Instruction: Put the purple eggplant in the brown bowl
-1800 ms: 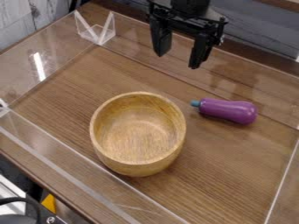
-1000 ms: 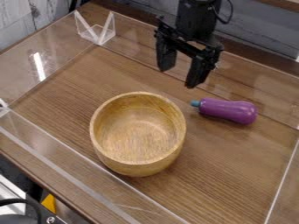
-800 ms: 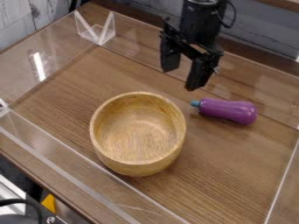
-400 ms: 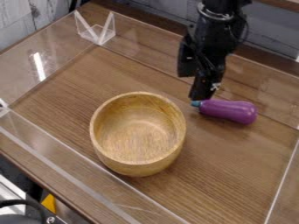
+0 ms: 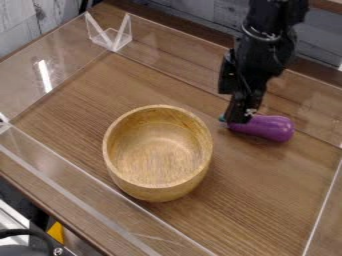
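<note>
Tabletop (image 5: 94, 95): purple eggplant (image 5: 265, 127) under hand (image 5: 238, 105)

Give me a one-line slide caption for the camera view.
Open gripper hangs just above the purple eggplant on the wooden table, with the empty brown bowl to its left.

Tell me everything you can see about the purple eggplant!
The purple eggplant is a small, shiny toy, oblong and smooth like plastic, with a little blue-green stem cap at its left end. It lies on its side on the wooden table, to the right of the brown bowl and apart from it. The open gripper hangs just above its stem end; whether they touch cannot be told.
</note>
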Robot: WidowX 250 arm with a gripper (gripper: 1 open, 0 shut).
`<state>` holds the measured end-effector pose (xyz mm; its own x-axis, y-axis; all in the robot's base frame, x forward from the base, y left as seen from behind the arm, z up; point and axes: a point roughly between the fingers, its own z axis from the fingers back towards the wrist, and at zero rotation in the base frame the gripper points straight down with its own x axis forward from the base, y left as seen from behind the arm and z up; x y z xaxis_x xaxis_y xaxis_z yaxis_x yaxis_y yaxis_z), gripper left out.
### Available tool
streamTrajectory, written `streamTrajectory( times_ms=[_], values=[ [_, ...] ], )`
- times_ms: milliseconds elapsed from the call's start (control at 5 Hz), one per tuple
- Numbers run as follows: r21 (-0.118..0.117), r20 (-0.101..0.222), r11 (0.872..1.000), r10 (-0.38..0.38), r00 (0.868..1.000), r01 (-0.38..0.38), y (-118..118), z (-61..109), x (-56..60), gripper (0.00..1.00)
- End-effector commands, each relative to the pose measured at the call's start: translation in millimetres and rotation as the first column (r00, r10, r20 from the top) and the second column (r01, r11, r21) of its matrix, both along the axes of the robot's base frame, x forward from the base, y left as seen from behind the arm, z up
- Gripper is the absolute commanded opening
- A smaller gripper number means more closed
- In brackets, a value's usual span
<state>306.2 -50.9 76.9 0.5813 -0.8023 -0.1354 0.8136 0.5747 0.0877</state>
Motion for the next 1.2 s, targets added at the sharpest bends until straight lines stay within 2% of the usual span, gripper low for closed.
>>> streamTrajectory(
  times_ms=[0,600,1000],
  values=[
    [-0.005,0.066,1.000,-0.031,0.997,0.031,-4,4.5,8.9,1.00],
    [-0.020,0.119,1.000,-0.016,0.993,0.019,-1,-11.7,20.1,1.00],
    [-0.036,0.138,0.999,0.004,0.990,0.001,2,-21.8,24.9,1.00]
  ],
)
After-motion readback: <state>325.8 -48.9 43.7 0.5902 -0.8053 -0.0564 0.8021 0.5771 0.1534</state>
